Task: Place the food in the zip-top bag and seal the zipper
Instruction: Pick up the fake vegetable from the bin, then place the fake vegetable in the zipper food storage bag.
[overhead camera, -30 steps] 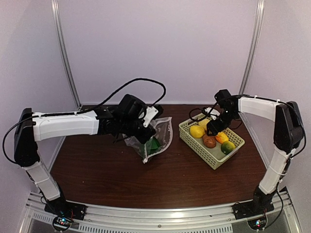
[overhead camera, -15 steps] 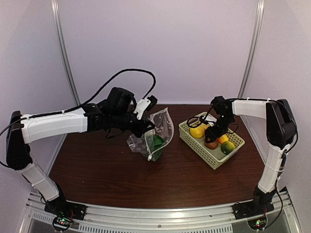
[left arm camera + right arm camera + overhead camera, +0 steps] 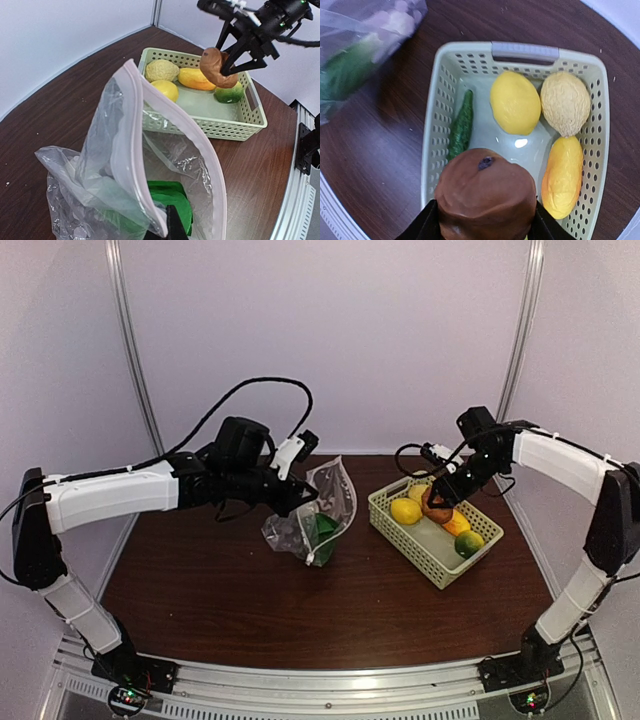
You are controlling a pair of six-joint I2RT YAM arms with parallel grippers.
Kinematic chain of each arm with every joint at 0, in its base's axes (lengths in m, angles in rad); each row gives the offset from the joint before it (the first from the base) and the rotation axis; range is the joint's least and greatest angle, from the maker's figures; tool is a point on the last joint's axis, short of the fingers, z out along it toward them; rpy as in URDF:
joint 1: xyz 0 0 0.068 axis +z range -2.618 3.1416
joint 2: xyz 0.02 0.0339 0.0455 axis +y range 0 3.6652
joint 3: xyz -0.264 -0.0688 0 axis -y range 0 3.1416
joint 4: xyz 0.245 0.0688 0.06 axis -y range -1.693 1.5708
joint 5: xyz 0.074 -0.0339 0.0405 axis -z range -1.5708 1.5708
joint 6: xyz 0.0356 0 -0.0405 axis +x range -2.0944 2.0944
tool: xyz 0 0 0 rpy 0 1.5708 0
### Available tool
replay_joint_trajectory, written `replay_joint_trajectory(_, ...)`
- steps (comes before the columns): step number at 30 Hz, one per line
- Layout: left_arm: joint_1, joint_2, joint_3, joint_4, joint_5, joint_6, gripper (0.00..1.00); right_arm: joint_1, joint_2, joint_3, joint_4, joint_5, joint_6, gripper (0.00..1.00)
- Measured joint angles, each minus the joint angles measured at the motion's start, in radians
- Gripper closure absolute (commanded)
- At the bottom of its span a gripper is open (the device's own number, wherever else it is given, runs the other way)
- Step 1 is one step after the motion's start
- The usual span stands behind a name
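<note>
The clear zip-top bag point(image 3: 320, 518) sits left of centre, and my left gripper point(image 3: 298, 500) is shut on its mouth edge, holding it open. In the left wrist view the zipper strip point(image 3: 121, 150) rings the open mouth, one black finger point(image 3: 174, 226) pinches the rim, and a green leafy vegetable point(image 3: 172, 199) lies inside. My right gripper point(image 3: 437, 503) is shut on the brown round piece point(image 3: 485, 192) and holds it above the basket. That piece also shows in the left wrist view point(image 3: 212, 66).
The pale green lattice basket point(image 3: 525, 50) stands on the right of the table point(image 3: 250, 610). It holds a yellow lemon point(image 3: 515, 102), a pale bumpy potato point(image 3: 565, 102), an orange-yellow piece point(image 3: 563, 175) and a dark green cucumber-like piece point(image 3: 461, 125).
My right gripper closed on the brown piece in the basket and lifted it clear. My left arm rose a little, still holding the bag's mouth open.
</note>
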Motion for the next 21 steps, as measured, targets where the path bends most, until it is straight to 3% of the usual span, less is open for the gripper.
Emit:
replay_joint_trajectory(9,0.000,0.018,-0.003,0.074,0.057,-0.070,1.00,0.054,-0.208,0.038,0.142,-0.354,0.080,0.67)
replay_joint_trajectory(21,0.000,0.059,0.019,0.135,0.098,-0.211,1.00,0.298,-0.078,0.133,0.361,-0.510,0.236,0.69)
